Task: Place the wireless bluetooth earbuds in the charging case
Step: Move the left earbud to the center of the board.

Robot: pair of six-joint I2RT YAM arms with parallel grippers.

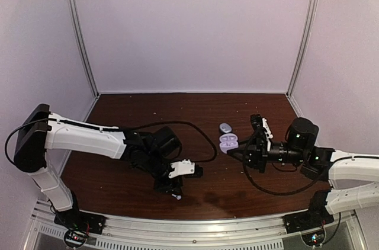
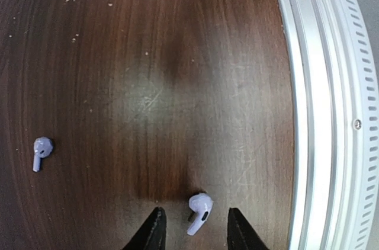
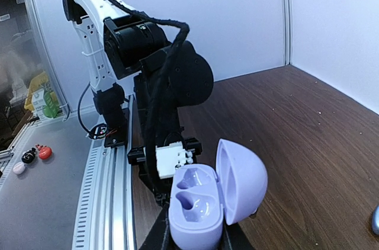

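Observation:
One lilac-white earbud point(image 2: 200, 210) lies on the dark wood table close to the front rail. My left gripper point(image 2: 194, 211) points down over it, open, one finger on each side with a gap to both. From above, the left gripper point(image 1: 176, 189) is near the table's front edge with the earbud point(image 1: 177, 197) as a pale dot beneath it. A second earbud point(image 2: 41, 150) lies on its own farther from the rail. The lilac charging case point(image 3: 198, 205) has its lid up and both wells empty. My right gripper point(image 3: 195, 239) is shut on its base, holding the charging case point(image 1: 228, 141) mid-table.
A small lilac rounded object point(image 1: 224, 127) rests on the table just beyond the held case; it shows at the right edge of the right wrist view point(image 3: 375, 220). The slotted metal rail point(image 2: 331, 114) runs along the table's front edge beside the left gripper. White walls enclose the table.

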